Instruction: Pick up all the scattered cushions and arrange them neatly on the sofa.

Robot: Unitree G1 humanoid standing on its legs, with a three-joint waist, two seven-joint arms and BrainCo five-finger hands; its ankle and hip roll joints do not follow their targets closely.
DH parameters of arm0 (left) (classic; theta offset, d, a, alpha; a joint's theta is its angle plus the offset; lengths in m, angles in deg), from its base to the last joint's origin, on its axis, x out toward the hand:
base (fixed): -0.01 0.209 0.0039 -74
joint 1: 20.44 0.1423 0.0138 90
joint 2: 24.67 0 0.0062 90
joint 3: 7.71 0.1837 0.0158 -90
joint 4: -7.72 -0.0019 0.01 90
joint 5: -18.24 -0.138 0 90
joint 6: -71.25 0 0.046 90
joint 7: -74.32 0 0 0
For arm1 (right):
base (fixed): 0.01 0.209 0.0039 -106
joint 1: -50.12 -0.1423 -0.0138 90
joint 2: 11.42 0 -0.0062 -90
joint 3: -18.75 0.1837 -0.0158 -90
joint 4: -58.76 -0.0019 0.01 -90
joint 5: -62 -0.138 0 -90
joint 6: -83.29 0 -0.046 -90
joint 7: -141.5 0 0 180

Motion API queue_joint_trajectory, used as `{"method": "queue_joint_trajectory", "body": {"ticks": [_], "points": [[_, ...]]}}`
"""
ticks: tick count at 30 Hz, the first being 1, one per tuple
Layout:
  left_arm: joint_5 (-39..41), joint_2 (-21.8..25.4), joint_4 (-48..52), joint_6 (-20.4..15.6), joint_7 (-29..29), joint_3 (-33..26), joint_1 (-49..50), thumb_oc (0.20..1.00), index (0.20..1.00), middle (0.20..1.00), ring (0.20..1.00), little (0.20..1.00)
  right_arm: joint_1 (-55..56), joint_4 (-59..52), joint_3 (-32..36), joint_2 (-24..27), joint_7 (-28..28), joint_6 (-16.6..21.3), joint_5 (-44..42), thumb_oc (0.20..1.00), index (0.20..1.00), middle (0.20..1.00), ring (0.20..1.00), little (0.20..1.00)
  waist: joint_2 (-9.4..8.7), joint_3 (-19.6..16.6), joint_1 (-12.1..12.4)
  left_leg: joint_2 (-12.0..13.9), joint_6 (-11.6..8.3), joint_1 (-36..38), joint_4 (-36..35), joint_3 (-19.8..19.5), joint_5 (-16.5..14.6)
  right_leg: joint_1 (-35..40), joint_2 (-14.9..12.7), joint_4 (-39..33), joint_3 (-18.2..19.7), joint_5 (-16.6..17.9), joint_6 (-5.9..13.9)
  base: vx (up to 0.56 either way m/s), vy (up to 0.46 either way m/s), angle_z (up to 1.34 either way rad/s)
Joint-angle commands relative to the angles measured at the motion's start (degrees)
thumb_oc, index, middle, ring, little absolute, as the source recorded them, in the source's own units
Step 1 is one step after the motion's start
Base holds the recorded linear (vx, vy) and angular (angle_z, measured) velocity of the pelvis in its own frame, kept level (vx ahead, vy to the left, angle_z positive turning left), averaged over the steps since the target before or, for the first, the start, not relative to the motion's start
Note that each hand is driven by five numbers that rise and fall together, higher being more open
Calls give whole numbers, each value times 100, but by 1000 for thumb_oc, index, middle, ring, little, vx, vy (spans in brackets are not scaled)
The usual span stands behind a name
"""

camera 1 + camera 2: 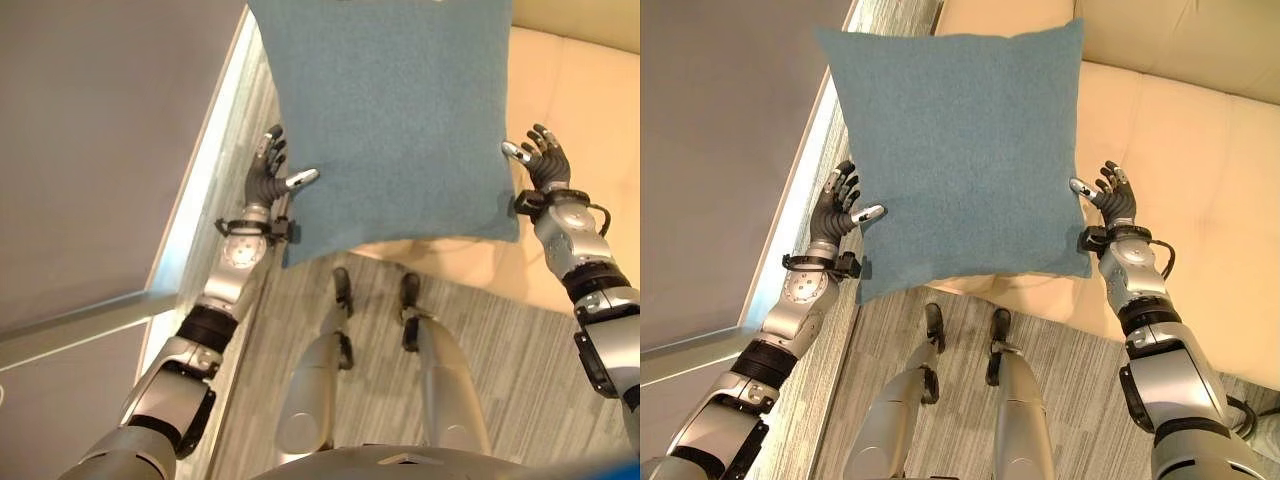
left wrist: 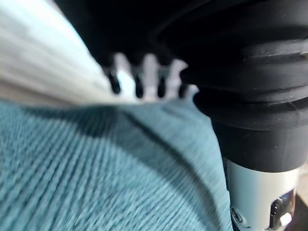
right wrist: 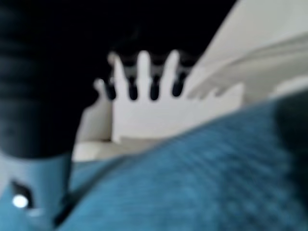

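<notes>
A large square teal cushion (image 1: 960, 150) hangs in the air in front of me, held up between my two hands over the front edge of the cream sofa (image 1: 1180, 150). My left hand (image 1: 835, 215) presses its left lower edge with straight, spread fingers and the thumb against the fabric. At the right lower edge my right hand (image 1: 1112, 203) presses in the same way, fingers straight. The teal weave (image 2: 96, 173) shows close beside the left hand's fingers, and the same cushion (image 3: 207, 183) lies by the right hand's fingers.
The sofa's seat (image 1: 580, 130) and back cushions (image 1: 1200, 40) stretch to the right. Grey striped carpet (image 1: 1080, 380) lies below. A grey panel with a pale metal rail (image 1: 190, 210) runs along the left side.
</notes>
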Motion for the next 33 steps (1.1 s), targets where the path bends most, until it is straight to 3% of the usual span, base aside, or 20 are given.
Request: {"method": "queue_joint_trajectory", "body": {"ticks": [1, 12, 13, 14, 15, 16, 24, 33], "points": [[-133, -46, 276, -399, 197, 126, -521, 1000, 1000, 1000, 1000, 1000, -388, -94, -348, -403, -46, 359, -123, 1000, 1000, 1000, 1000, 1000, -205, -43, 18, 48, -540, 158, 189, 90, -465, 806, -298, -2112, 402, 1127, 1005, 0, 0, 0], [-336, -485, -461, -172, 375, 587, -1051, 1000, 1000, 1000, 1000, 1000, -628, -543, -889, -1377, -40, 445, 192, 1000, 1000, 1000, 1000, 1000, -244, 69, -86, 33, -510, 29, 266, 40, -470, 717, -278, -2143, 457, 1210, 1007, 0, 0, 0], [-361, -495, -494, -156, 364, 606, -1050, 520, 520, 520, 520, 520, -638, -594, -903, -1416, -40, 453, 213, 664, 664, 664, 664, 664, -249, 75, -90, 36, -509, 36, 270, 34, -471, 728, -278, -2148, 456, 1215, 1005, 0, 0, 0], [-375, -517, -526, -142, 355, 625, -1035, 200, 200, 200, 200, 200, -642, -646, -929, -1489, -30, 478, 247, 482, 482, 482, 482, 482, -255, 77, -90, 37, -508, 51, 275, 27, -478, 748, -274, -2158, 459, 1216, 1004, 0, 0, 0], [-400, -516, -526, -119, 350, 642, -1014, 200, 200, 200, 200, 200, -639, -702, -925, -1542, -24, 497, 238, 294, 294, 294, 294, 294, -258, 76, -91, 34, -506, 66, 278, 24, -483, 771, -269, -2165, 462, 1215, 1003, 0, 0, 0], [-420, -514, -531, -107, 342, 628, -973, 200, 200, 200, 200, 200, -603, -778, -897, -1581, -29, 519, 232, 200, 200, 200, 200, 200, -264, 73, -95, 33, -505, 83, 279, 22, -487, 791, -267, -2175, 468, 1220, 1006, 0, 0, 0], [-324, -512, -561, -61, 287, 525, -678, 200, 200, 200, 200, 200, -403, -1349, -775, -1590, 52, 593, 398, 200, 200, 200, 200, 200, -347, 60, -135, 36, -488, 324, 258, 2, -526, 1048, -250, -2210, 484, 1202, 986, 4, 3, -1], [-196, -610, 258, 42, -92, 234, 525, 200, 200, 200, 200, 200, 1278, -2628, -438, -1673, 51, 556, 1051, 200, 200, 200, 200, 200, -663, -195, -280, 169, -392, 1273, 405, 52, -904, 2086, -238, -2293, 517, 1053, 957, 73, 9, -2]]}}
